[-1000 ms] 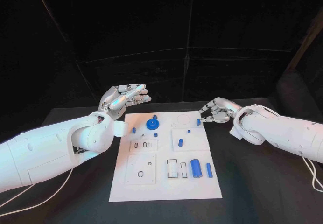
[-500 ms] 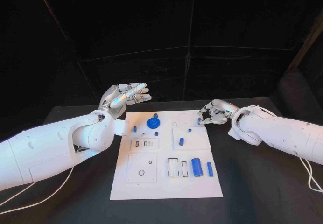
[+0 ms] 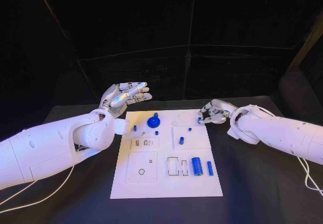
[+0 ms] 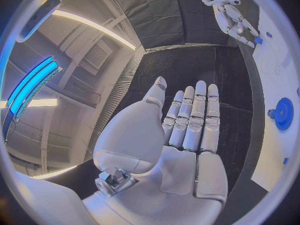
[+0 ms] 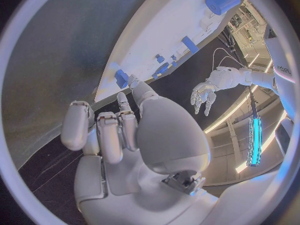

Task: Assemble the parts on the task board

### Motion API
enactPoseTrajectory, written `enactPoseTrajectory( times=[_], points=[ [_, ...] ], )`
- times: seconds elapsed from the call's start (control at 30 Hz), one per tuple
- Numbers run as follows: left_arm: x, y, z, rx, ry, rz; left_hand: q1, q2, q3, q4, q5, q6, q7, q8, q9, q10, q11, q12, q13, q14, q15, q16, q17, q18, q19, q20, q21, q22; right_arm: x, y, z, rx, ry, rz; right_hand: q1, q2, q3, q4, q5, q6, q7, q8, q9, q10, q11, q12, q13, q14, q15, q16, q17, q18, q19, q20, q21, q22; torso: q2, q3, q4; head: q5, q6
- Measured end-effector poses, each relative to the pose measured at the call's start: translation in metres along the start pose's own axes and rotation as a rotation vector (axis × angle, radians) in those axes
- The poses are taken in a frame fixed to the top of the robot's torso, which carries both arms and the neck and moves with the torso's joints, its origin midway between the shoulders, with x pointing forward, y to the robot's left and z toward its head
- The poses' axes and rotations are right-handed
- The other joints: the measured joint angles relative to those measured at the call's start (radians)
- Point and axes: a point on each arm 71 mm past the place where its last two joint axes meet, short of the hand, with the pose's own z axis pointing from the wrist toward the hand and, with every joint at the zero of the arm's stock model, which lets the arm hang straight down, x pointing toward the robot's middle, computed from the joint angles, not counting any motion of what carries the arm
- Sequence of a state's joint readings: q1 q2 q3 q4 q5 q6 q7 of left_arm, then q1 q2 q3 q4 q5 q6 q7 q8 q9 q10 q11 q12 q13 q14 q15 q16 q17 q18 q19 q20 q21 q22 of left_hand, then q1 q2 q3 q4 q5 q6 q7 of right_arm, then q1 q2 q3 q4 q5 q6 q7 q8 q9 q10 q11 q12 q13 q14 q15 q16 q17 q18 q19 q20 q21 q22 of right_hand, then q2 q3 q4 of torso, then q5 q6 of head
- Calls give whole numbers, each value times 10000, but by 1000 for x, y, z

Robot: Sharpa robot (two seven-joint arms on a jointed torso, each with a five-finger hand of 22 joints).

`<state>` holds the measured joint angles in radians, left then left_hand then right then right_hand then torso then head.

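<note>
Right hand (image 3: 214,113) has crept in over the task board (image 3: 165,186) corner since a second ago, fingers curling near a small blue peg (image 3: 200,123), nothing gripped yet; left hand (image 3: 126,98) hovers wide.

A black surface (image 3: 256,186) carries the white task board (image 3: 165,186), which lies flat at its middle. A thin white cable (image 3: 30,198) trails across the surface's left side.

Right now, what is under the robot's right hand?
The right hand hovers at the white task board's far right corner, by a small blue part. Anything beneath its palm is hidden.
</note>
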<state>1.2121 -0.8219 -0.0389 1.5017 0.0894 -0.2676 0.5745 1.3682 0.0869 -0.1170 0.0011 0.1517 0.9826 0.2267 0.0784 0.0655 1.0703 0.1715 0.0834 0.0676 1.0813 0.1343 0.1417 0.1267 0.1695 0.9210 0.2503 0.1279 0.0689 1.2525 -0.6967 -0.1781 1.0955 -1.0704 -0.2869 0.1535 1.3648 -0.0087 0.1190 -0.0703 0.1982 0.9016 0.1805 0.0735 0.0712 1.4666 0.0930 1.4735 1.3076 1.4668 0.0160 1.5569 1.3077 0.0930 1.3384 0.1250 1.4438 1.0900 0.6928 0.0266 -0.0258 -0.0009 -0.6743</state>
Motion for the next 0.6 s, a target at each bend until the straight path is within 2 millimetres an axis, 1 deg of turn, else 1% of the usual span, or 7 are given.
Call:
enactPoseTrajectory(
  times=[0.07,0.1,0.13,0.23,0.43,0.5,0.6],
  points=[
    [0,0,0,-1,1,0,0,0,0,0,0,0,0,0,0,0,0,0,0,0,0,0,0,0,0,0,0,0,1,0,0,22,21,-26,0,0,4,-5,0,3,-3,0,0,0,0,0,0,0,0,0,0,0,0,0,0,6,-1,1,0,-8,-11],
    [0,0,0,-1,1,0,0,0,0,0,0,0,0,0,0,0,0,0,0,0,0,0,-1,0,0,0,0,0,1,0,1,34,34,-41,0,0,4,-4,0,36,-36,0,0,0,0,0,0,0,0,0,0,0,0,0,0,13,-3,2,1,-12,-12],
    [0,0,0,-1,1,0,0,0,0,0,0,0,0,0,0,0,0,0,0,0,0,0,0,0,0,0,0,0,2,0,1,46,51,-60,40,40,14,-21,0,37,-37,17,0,0,0,0,0,0,0,0,0,0,0,0,0,28,-3,3,3,-13,-12],
    [0,0,0,-1,0,0,0,0,0,0,0,0,0,0,0,0,0,0,0,0,0,0,-1,0,0,0,0,0,3,0,1,68,90,-102,40,40,3,-59,-40,70,-4,40,9,0,0,0,0,0,0,0,0,0,0,0,0,54,-4,3,9,-21,-26],
    [0,0,0,-1,0,0,0,0,0,0,0,0,0,0,0,0,0,0,0,0,0,1,-2,0,0,0,0,0,5,0,2,92,187,-202,40,40,3,-59,-40,70,-4,40,8,0,0,0,0,0,0,0,-1,0,0,0,0,68,-4,12,9,-23,-28],
    [0,0,0,-1,0,0,0,0,0,0,0,0,0,0,0,0,0,0,-1,0,0,1,-2,0,0,0,0,0,6,0,2,96,211,-226,40,40,3,-59,-39,107,-41,40,8,0,0,0,0,0,0,0,-1,0,0,0,0,68,-4,15,7,-23,-29],
    [0,0,0,-1,2,-1,0,0,0,0,0,0,0,0,0,0,0,0,-1,0,0,2,-3,0,0,0,0,0,6,0,2,97,245,-263,40,40,25,-81,-39,106,-41,79,18,0,0,0,0,0,0,0,-1,0,0,0,0,89,-3,19,7,-26,-37]
  ],
)
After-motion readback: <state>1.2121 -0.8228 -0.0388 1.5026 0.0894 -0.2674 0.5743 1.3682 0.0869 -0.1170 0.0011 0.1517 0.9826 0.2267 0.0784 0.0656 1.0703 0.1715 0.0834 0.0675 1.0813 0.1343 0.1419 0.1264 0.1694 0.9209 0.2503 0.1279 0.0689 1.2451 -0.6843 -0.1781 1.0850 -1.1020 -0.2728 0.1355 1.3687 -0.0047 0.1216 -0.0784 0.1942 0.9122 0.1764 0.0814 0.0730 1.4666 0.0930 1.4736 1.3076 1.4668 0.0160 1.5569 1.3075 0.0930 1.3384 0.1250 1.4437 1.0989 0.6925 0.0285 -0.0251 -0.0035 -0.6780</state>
